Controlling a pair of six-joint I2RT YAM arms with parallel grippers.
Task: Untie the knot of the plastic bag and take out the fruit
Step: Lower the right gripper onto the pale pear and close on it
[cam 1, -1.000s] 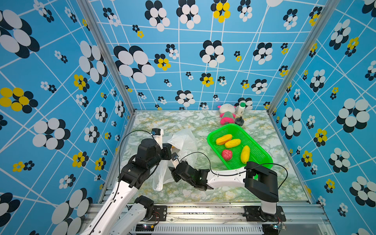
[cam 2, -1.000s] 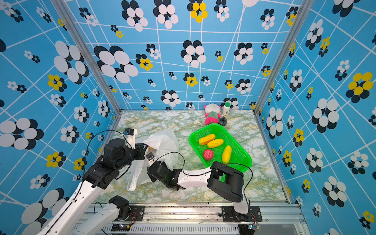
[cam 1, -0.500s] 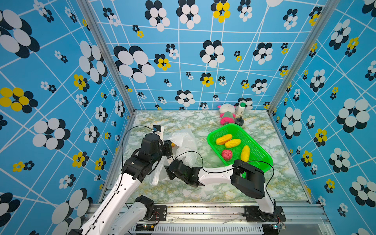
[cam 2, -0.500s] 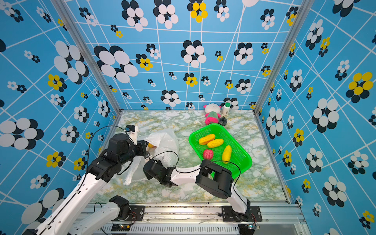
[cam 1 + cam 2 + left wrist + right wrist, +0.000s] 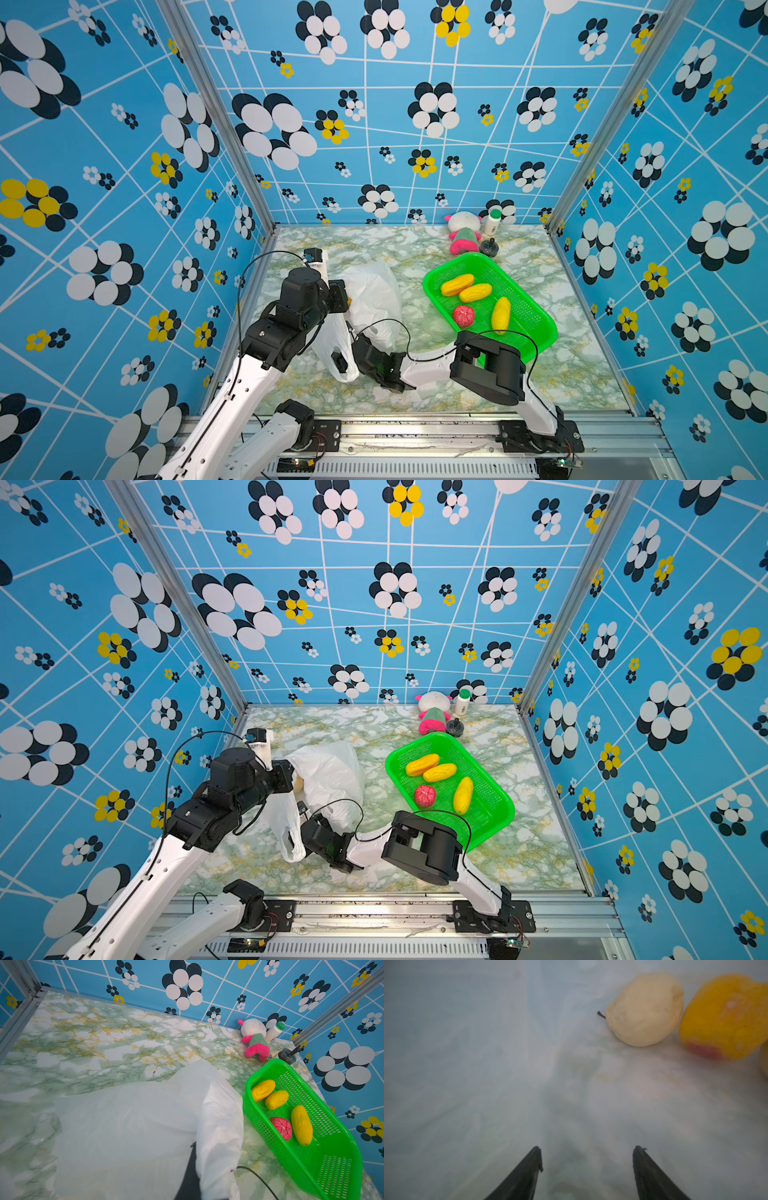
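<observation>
The bag stands left of the tabletop's middle, well in from the left edge. Its mouth is open and I can see no knot, only a loose handle loop, so I judge the untying done. The biggest risk is the bag itself. It is thin and light, and the left gripper, clamped tight on a fold of its rim, is all that holds the mouth up. If that film slides free, the mouth would likely fall over the right gripper and hide the fruit. The basket sits in the right half, well apart from the bag, with three yellow pieces and a red one in it. The right arm's elbow hangs over its front corner, so a hasty pull back could knock it. The right gripper is inside the bag with its jaws spread wide and nothing between them. The beige fruit and orange fruit lie touching, ahead of the jaws and off to one side. Closing here would catch only film and drag the bag. A sideways nudge could roll the rounded pieces deeper. The arm's cable curls just above the bag and may snag the loop.
</observation>
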